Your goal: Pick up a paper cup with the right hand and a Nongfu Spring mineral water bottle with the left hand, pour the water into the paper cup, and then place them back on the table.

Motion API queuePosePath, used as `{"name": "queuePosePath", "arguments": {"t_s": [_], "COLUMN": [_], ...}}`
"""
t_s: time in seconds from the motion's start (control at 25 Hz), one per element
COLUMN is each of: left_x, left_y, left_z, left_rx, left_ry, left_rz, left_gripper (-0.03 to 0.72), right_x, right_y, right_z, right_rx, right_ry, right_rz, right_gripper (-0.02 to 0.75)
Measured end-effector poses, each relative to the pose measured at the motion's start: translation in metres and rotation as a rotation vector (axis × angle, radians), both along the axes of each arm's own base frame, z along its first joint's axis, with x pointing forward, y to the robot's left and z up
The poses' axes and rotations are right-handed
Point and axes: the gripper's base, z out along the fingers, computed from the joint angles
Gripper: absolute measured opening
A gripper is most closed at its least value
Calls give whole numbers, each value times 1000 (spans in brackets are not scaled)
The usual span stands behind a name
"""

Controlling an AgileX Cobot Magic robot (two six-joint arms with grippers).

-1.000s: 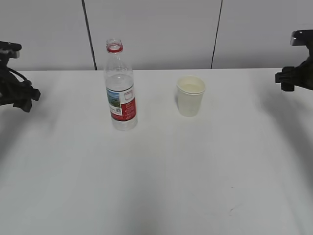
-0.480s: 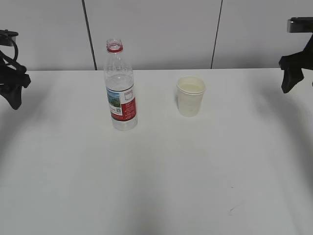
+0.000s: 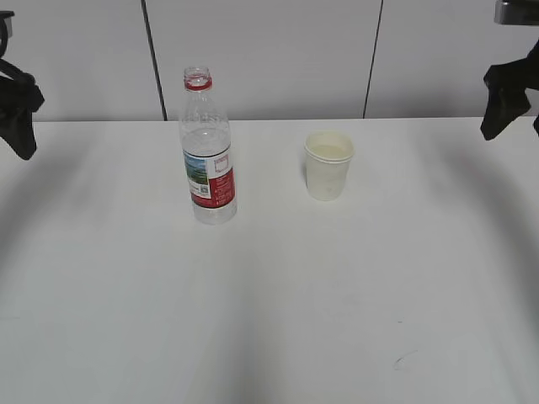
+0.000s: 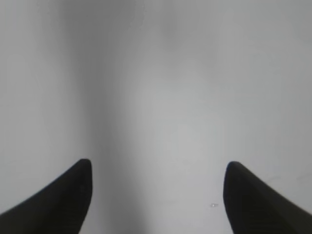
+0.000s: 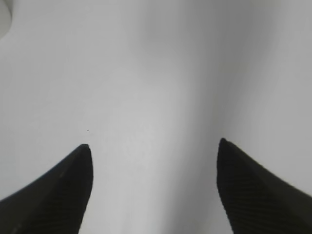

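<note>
The Nongfu Spring mineral water bottle (image 3: 207, 156) stands upright, uncapped, on the white table (image 3: 269, 295), left of centre. The paper cup (image 3: 328, 164) stands upright to its right. My left gripper (image 3: 21, 139) hangs at the far left edge, well away from the bottle. In the left wrist view (image 4: 157, 168) its jaws are wide apart over bare table. My right gripper (image 3: 501, 122) hangs at the far right edge, away from the cup. In the right wrist view (image 5: 153, 148) its jaws are wide apart over bare table, and a pale curved edge (image 5: 5, 17) shows at the top left corner.
A grey panelled wall (image 3: 269, 50) with dark seams runs behind the table. A small dark scuff mark (image 3: 402, 360) lies near the front right of the table.
Both arms have risen and turned: the left gripper went up at the left edge, the right gripper went up at the right edge. Bottle and cup have not moved.
</note>
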Motion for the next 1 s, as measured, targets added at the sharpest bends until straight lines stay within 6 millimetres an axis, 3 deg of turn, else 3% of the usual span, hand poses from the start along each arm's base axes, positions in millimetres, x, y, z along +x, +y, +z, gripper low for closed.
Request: {"name": "queuePosePath", "arguments": {"t_s": [0.2,0.32,0.68,1.0], "left_x": [-29,-53,-132,-211], "left_y": [0,0,2,4], "left_z": [19,20,17,12], "left_rx": [-8,-11,-12,-11], "left_ry": [-26,-9,24,-38], "left_rz": [-9,-9,-8,-9], "left_gripper": [500,500,500,500], "right_x": [-25,-45,-110,-166], "right_y": [3,5,13,21], "right_z": [27,31,14,16], "right_rx": [-13,-14,10,29], "right_ry": [-50,-43,55,44], "right_rz": [24,32,42,48], "right_gripper": [585,585,585,584]}}
